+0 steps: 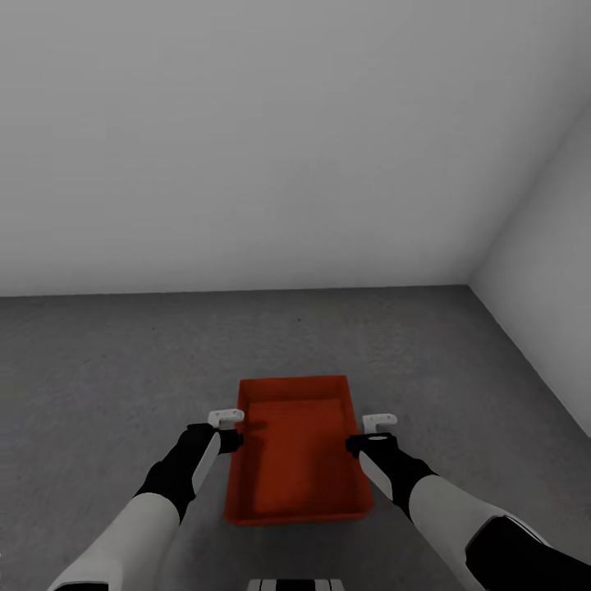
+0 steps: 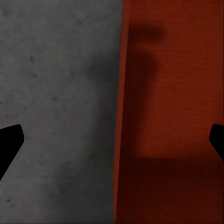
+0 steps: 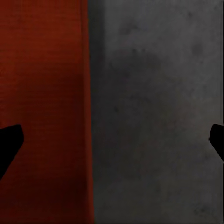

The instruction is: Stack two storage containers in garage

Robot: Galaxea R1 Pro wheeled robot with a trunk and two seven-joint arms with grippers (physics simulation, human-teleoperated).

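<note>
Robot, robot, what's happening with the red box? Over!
Both grippers, left and right, open, fingers astride the side walls. Red box on grey floor. Nothing in the way.

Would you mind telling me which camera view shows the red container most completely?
The head view: the whole red container sits on the grey floor between both grippers. Each wrist view shows just one long wall, part of its bottom and floor beside it.
</note>
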